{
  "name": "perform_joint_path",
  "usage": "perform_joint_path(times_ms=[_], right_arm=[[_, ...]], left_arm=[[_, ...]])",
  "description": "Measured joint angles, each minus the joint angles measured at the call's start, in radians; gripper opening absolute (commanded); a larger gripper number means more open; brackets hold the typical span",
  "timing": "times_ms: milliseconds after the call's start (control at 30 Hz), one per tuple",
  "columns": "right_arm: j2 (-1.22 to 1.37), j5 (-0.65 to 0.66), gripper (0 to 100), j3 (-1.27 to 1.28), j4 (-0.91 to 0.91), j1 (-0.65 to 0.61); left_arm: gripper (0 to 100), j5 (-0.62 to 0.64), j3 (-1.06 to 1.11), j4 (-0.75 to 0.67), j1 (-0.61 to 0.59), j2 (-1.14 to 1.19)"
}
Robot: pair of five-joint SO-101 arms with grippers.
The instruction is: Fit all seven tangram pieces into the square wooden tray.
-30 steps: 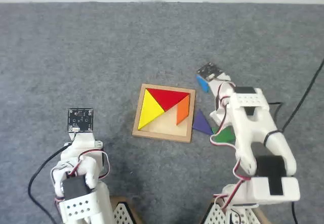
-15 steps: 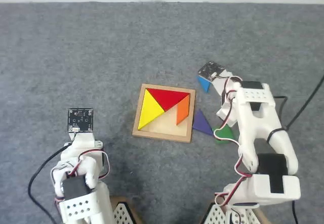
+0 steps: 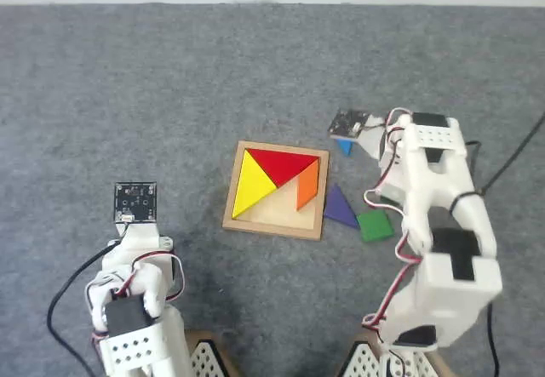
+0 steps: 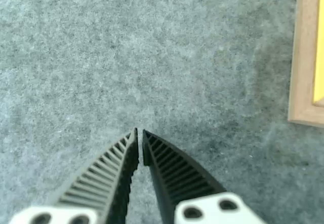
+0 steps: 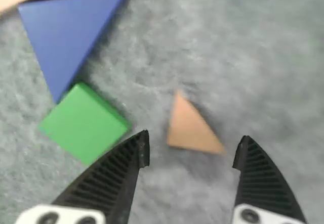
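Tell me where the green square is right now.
In the high view the green square lies on the carpet just right of the wooden tray, near its lower right corner, beside the purple triangle.

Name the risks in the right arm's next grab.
1. The open right gripper frames the tan triangle; one finger sits close beside the green square and may nudge it while closing.
2. The triangle lies flat on the carpet, so the fingers might slip over it.
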Motion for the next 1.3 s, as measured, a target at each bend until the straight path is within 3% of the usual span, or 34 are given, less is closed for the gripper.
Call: perform_joint_path(times_ms=[300,533,867,1100,1200,1300], right_arm=[[0.098,0.031,10.2,-0.040,-0.025,0.012],[0.101,0.003,9.5,-0.046,-0.031,0.021],[0.104,-0.374,9.4,-0.124,-0.028,0.021],[0.115,-0.743,10.0,-0.245,0.014,0.021],[0.118,-0.841,15.4,-0.261,0.015,0.023],[0.118,-0.858,22.6,-0.261,0.034,0.006]], left_arm=[[2,0.000,0.000,0.000,0.000,0.000],[2,0.000,0.000,0.000,0.000,0.000],[2,0.000,0.000,0.000,0.000,0.000],[2,0.000,0.000,0.000,0.000,0.000],[2,0.000,0.000,0.000,0.000,0.000],[2,0.000,0.000,0.000,0.000,0.000]])
